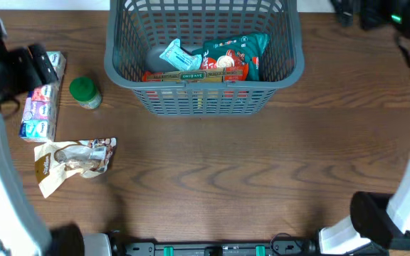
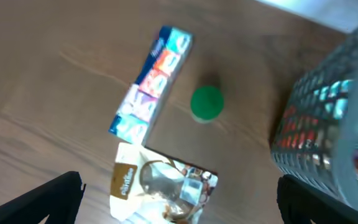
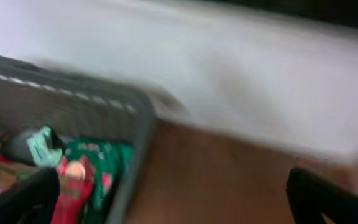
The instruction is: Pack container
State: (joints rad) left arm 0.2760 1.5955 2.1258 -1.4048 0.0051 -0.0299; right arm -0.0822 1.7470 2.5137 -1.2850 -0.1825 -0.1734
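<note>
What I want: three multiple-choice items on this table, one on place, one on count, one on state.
1. Relative to the basket, the green-capped jar stands: A) inside it B) on the table beside it C) on its rim.
2. Items on the table outside the basket: A) three B) one C) five.
3. The left tool is: A) shut on the jar B) shut, empty C) open, empty.

B: the jar stands on bare wood, apart from the basket.
A: jar, long packet, snack bag.
C: its fingers sit wide apart, nothing gripped.
</note>
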